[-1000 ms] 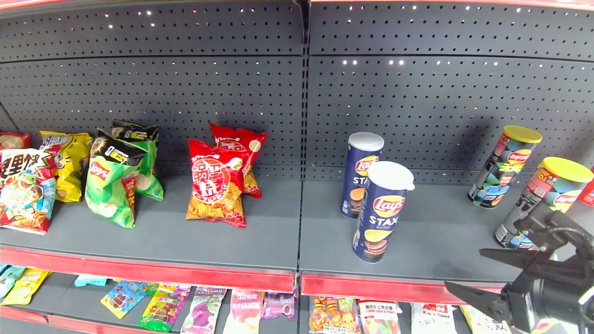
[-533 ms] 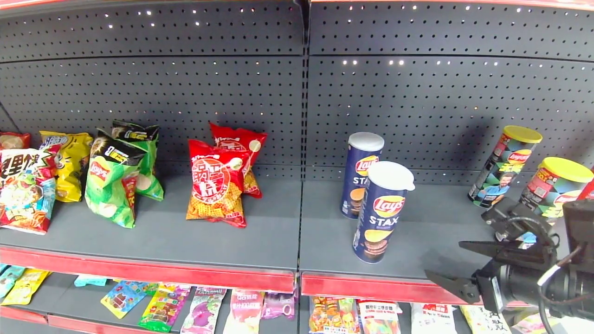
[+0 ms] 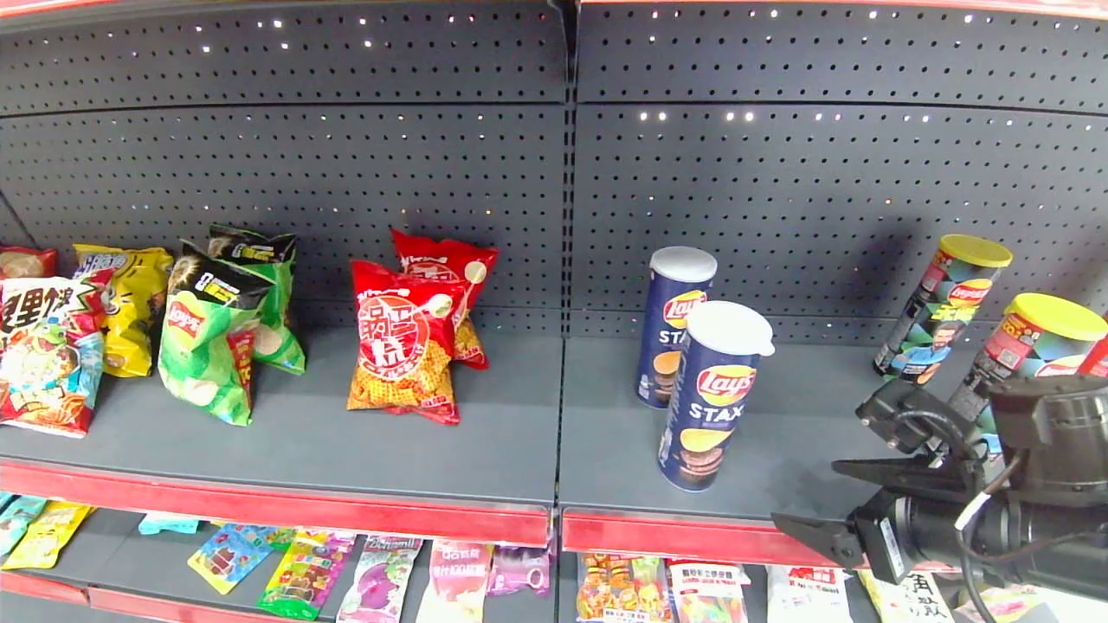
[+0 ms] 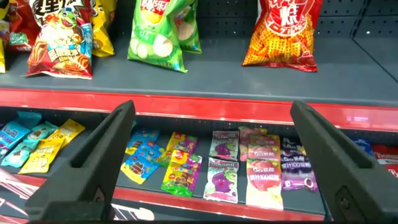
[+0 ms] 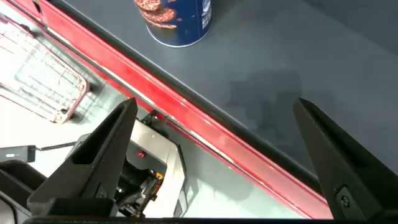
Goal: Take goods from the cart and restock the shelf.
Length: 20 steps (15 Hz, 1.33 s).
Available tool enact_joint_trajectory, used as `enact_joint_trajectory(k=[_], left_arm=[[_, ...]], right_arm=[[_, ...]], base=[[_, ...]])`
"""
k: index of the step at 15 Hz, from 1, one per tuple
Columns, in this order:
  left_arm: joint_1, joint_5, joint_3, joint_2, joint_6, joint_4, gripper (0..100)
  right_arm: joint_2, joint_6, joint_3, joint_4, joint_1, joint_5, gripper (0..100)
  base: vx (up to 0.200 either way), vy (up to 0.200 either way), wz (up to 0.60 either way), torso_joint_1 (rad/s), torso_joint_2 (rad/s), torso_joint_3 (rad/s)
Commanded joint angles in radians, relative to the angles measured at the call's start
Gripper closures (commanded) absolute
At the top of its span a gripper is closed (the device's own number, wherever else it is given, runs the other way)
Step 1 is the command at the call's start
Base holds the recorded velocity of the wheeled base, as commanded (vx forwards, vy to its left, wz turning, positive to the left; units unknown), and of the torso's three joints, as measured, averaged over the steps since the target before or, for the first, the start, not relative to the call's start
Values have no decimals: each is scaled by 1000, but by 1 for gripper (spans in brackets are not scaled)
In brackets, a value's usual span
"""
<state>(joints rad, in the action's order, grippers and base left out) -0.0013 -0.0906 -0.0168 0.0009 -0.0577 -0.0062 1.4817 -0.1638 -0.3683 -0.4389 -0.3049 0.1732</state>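
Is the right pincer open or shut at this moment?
Open. The right pincer has its two fingers spread wide apart, with nothing between them; the right wrist view shows bare shelf through the gap.

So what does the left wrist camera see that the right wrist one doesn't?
The left wrist view has a green crisp bag, a red-and-orange snack bag and small colourful sweet packets. The right wrist view instead has a dark blue cylindrical can and a wire basket. Shared: the shelf's red front edge, with the left gripper and right gripper each open.
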Motion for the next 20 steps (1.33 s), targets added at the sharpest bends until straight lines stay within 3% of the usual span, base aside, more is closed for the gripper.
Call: enact_joint_trajectory(k=[1, 8, 11, 20], left_arm=[[0, 0, 0, 2, -1, 0, 0], [0, -1, 0, 2, 2, 0, 0], [0, -1, 0, 2, 1, 0, 0], [0, 0, 0, 2, -1, 0, 0]], right_arm=[[46, 0, 2, -18, 0, 0, 0], [129, 0, -12, -43, 0, 0, 0], [196, 0, -12, -153, 0, -3, 0], [255, 44, -93, -158, 7, -3, 0]], base=[[0, 0, 0, 0, 0, 0], [0, 0, 0, 0, 0, 0], [0, 0, 0, 0, 0, 0], [0, 0, 0, 0, 0, 0]])
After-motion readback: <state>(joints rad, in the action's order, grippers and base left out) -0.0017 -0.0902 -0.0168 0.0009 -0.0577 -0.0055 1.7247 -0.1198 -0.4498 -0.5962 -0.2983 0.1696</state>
